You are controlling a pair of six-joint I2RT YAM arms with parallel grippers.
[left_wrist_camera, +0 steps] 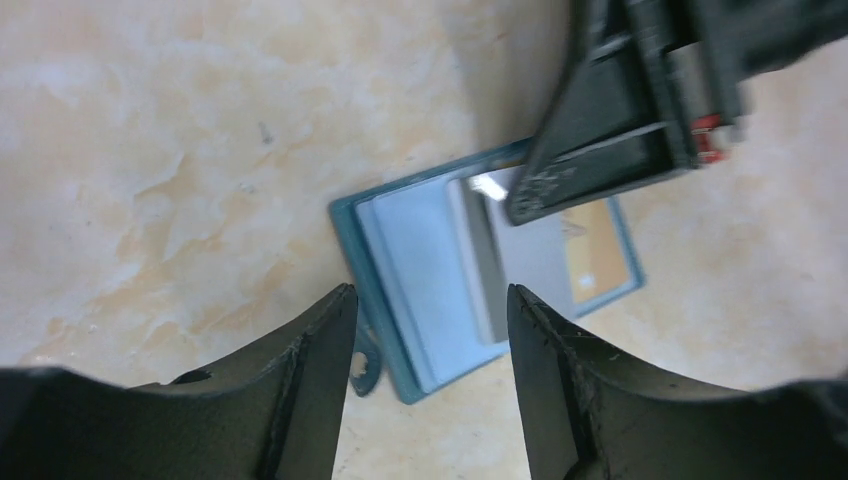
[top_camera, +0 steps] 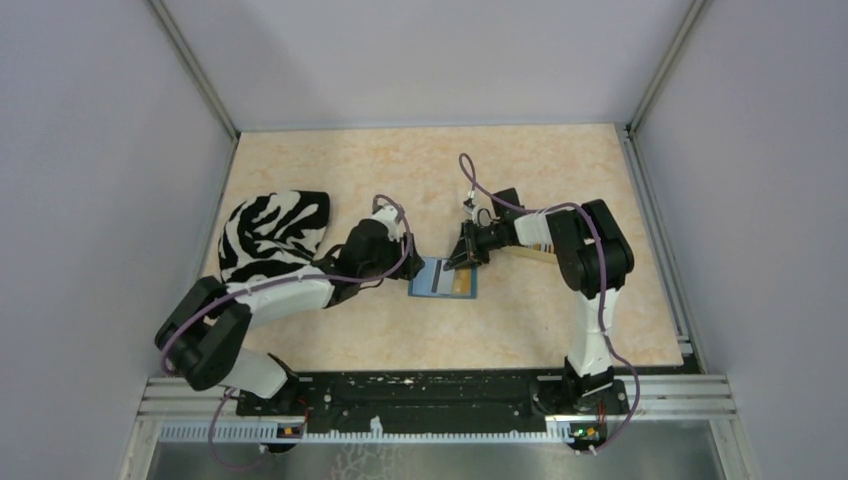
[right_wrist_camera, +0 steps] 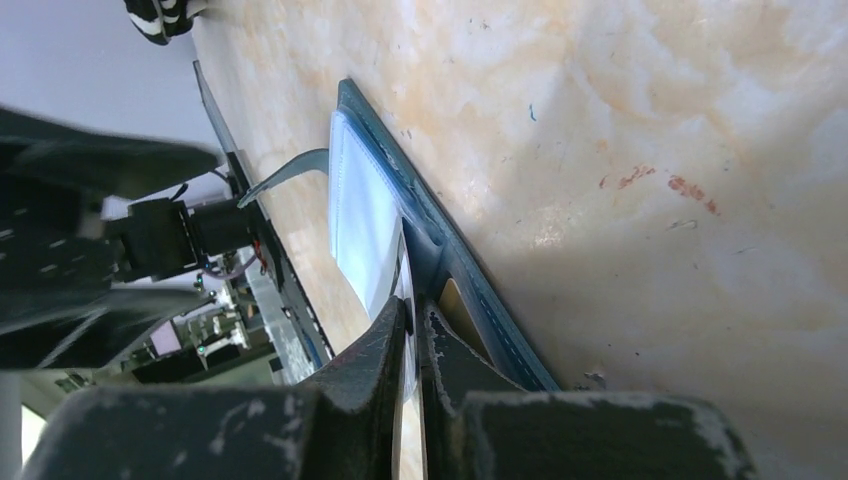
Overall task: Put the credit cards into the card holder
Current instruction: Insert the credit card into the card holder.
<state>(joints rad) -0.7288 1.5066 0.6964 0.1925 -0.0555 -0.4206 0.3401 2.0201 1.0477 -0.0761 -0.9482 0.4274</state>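
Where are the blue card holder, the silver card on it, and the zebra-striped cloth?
card holder (left_wrist_camera: 415, 290), left wrist view, its light blue inner panel.
silver card (left_wrist_camera: 535, 255), left wrist view, its flat face.
zebra-striped cloth (top_camera: 270, 232), top external view, its middle.

Card holder crowded: left gripper gaping just beside its left edge, right gripper with grey card planted on it. Zebra cloth blocks left; far table open.
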